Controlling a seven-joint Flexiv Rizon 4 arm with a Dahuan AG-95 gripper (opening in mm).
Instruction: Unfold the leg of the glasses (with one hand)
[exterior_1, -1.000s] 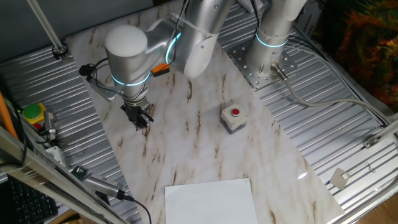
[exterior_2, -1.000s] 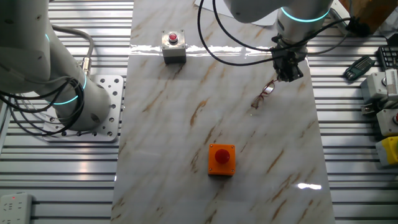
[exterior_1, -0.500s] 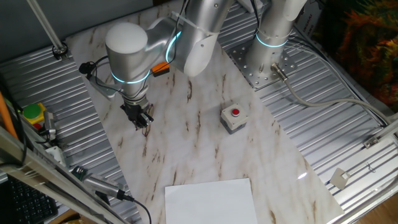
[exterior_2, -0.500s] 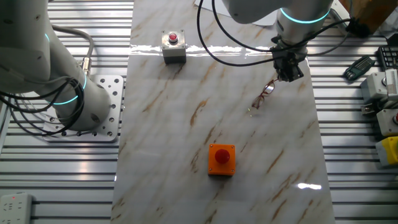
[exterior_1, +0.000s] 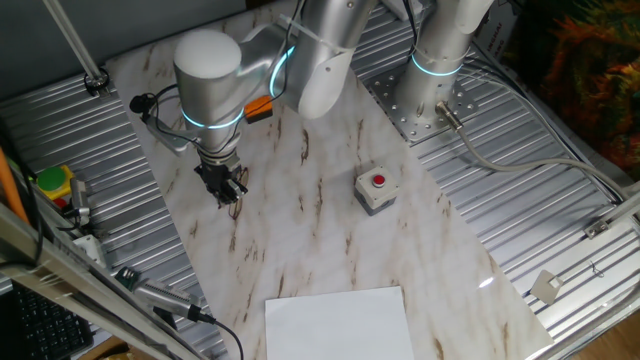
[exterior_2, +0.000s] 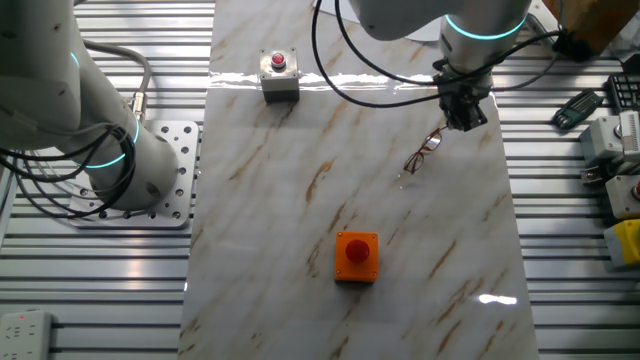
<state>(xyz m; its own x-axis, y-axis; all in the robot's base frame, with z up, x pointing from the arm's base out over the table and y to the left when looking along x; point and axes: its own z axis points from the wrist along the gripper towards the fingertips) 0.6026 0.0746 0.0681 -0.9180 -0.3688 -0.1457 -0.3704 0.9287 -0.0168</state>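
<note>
The glasses (exterior_2: 422, 153) hang slanted from my gripper above the marble table (exterior_2: 300, 210) toward its right side, a thin dark wire frame with clear lenses. My gripper (exterior_2: 461, 120) points down just past their upper right end, fingers close together on the leg (exterior_2: 438, 135). In the one fixed view the gripper (exterior_1: 229, 194) hangs under the arm's big wrist, and the glasses (exterior_1: 234, 207) show only as a thin dark wire just below the fingertips.
A grey button box (exterior_2: 279, 76) stands at the table's far end, also seen as the grey box (exterior_1: 375, 188). An orange box with a red button (exterior_2: 356, 256) sits mid-table. White paper (exterior_1: 337, 322) lies at one edge. A second arm's base (exterior_2: 110, 160) stands beside the table.
The arm has shifted a little and the gripper has risen slightly; the glasses' far end has swung by a small amount with it.
</note>
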